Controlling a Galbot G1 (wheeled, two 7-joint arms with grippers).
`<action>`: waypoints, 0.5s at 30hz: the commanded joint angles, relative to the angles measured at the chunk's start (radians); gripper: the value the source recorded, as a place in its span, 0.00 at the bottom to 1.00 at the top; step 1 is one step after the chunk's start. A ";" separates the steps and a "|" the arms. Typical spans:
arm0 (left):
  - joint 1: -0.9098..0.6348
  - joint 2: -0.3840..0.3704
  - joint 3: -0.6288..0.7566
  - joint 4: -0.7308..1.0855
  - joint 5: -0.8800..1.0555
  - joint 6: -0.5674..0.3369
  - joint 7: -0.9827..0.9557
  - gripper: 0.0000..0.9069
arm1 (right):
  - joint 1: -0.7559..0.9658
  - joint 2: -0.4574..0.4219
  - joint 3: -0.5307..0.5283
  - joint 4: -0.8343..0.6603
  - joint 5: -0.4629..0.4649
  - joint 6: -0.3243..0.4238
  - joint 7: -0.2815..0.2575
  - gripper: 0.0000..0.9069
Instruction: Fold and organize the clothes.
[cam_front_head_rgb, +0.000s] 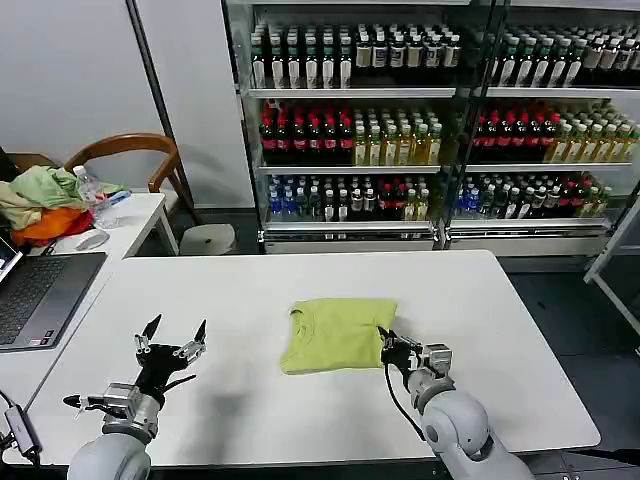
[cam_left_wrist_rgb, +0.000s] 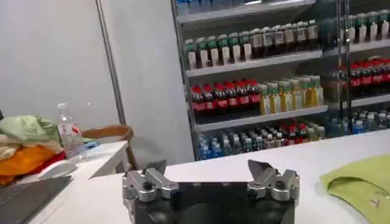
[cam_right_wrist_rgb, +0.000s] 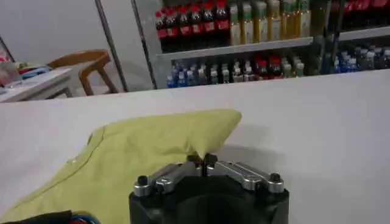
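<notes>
The lime yellow-green T-shirt (cam_front_head_rgb: 337, 333) lies folded into a rough rectangle on the middle of the white table (cam_front_head_rgb: 250, 290). My right gripper (cam_front_head_rgb: 387, 344) is at the shirt's near right edge, shut on a pinch of its cloth (cam_right_wrist_rgb: 202, 159). The shirt (cam_right_wrist_rgb: 146, 158) spreads away from those fingers, neck side toward the left. My left gripper (cam_front_head_rgb: 174, 334) hovers open above the table's near left part, well apart from the shirt, with nothing between its fingers (cam_left_wrist_rgb: 209, 171). A corner of the shirt (cam_left_wrist_rgb: 359, 182) shows off to its side.
A laptop (cam_front_head_rgb: 40, 295) sits at the table's left edge. Behind it a side table holds a heap of green and orange garments (cam_front_head_rgb: 40, 205) and a water bottle (cam_front_head_rgb: 92, 195). A wooden chair (cam_front_head_rgb: 135, 160) and drink shelves (cam_front_head_rgb: 430, 120) stand beyond.
</notes>
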 joint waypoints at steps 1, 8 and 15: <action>-0.004 -0.002 0.003 0.001 0.001 0.000 0.000 1.00 | -0.015 -0.001 0.011 0.006 -0.008 -0.009 -0.008 0.04; -0.001 -0.004 0.000 -0.003 0.001 -0.001 0.000 1.00 | -0.006 -0.011 0.031 0.008 -0.039 -0.009 -0.036 1.00; -0.008 -0.005 0.007 -0.012 0.000 -0.006 0.000 1.00 | -0.042 -0.054 0.096 0.042 -0.176 -0.002 -0.110 1.00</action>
